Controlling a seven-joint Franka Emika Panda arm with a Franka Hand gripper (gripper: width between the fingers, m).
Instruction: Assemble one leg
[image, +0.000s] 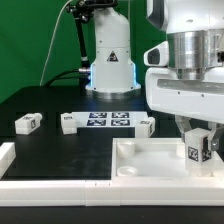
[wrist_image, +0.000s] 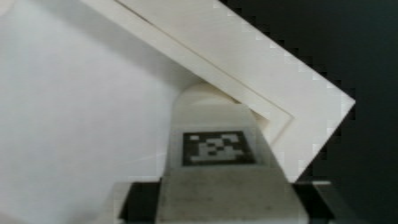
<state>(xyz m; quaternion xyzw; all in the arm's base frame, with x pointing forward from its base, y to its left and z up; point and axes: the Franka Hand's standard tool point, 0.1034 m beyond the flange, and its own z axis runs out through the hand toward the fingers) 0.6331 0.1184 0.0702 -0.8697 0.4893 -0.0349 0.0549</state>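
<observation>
1. Black table (image: 50, 150), green backdrop behind.
2. Large white tray (image: 150, 165) at the exterior view's right; corner also in wrist view (wrist_image: 267, 70).
3. Marker board (image: 108, 121) mid-table.
4. Gripper (image: 198, 140) over the tray's near right corner, fingers clamped on the leg (image: 197, 147), tagged face (wrist_image: 217, 147) visible.
5. Spare legs (image: 27, 122) lie well apart.
</observation>
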